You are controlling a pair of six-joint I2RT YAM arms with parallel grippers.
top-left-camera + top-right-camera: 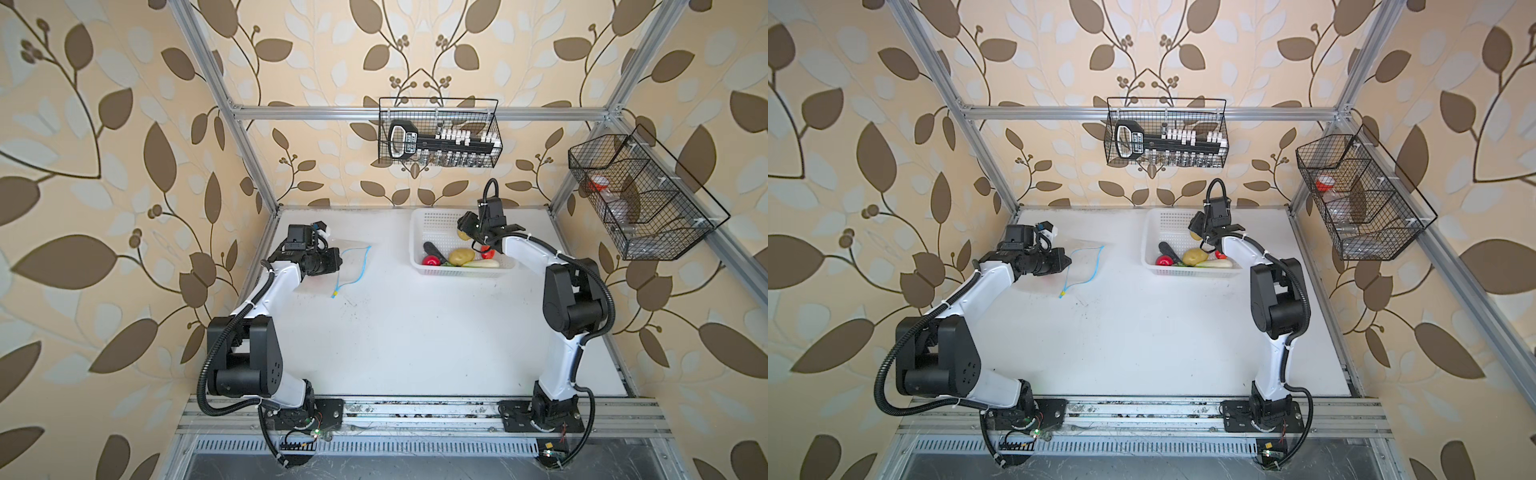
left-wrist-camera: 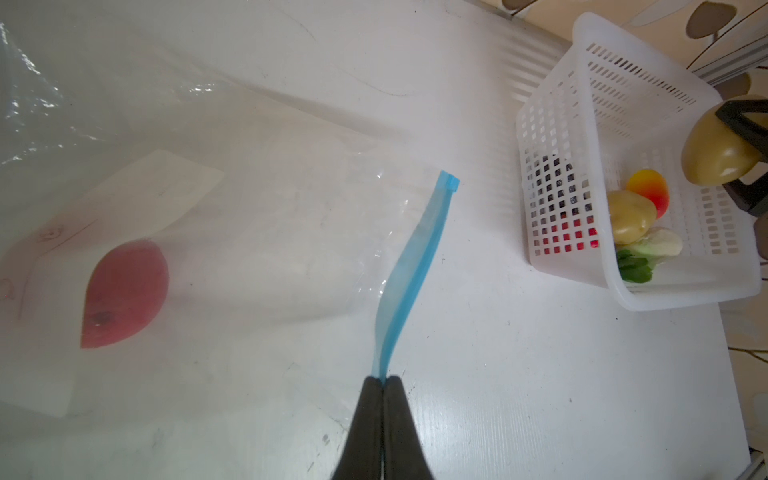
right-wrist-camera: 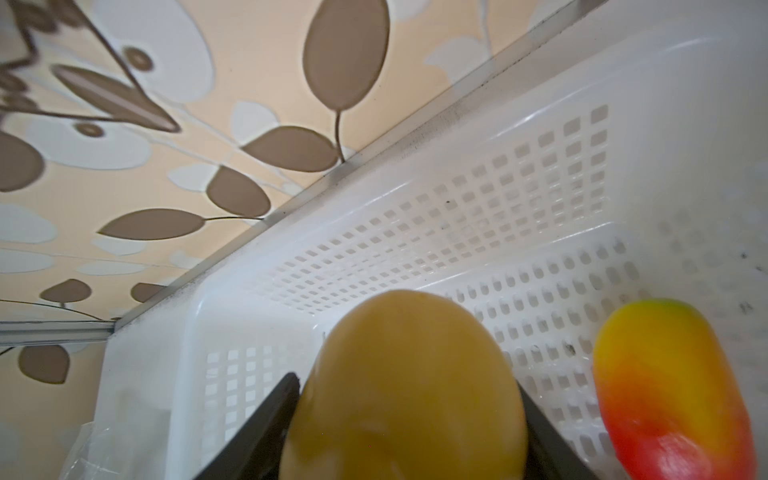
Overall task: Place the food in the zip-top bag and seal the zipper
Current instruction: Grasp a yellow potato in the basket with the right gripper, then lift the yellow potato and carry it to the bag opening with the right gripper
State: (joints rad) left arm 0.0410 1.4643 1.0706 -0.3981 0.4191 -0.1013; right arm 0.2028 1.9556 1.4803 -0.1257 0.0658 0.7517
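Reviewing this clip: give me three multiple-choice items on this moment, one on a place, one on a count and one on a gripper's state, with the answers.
1. Where is the white radish?
A) in the white basket
B) in the zip-top bag
C) in the right gripper

2. How many food pieces are inside the zip-top bag?
A) none
B) one
C) three

3. The right gripper is:
A) open and empty
B) shut on a potato
C) shut on the white basket's rim

Answers:
1 A: in both top views the white radish lies inside the white basket's walls.
2 B: in the left wrist view only a red tomato shows through the plastic.
3 B: in the right wrist view the potato sits clamped between its jaws.
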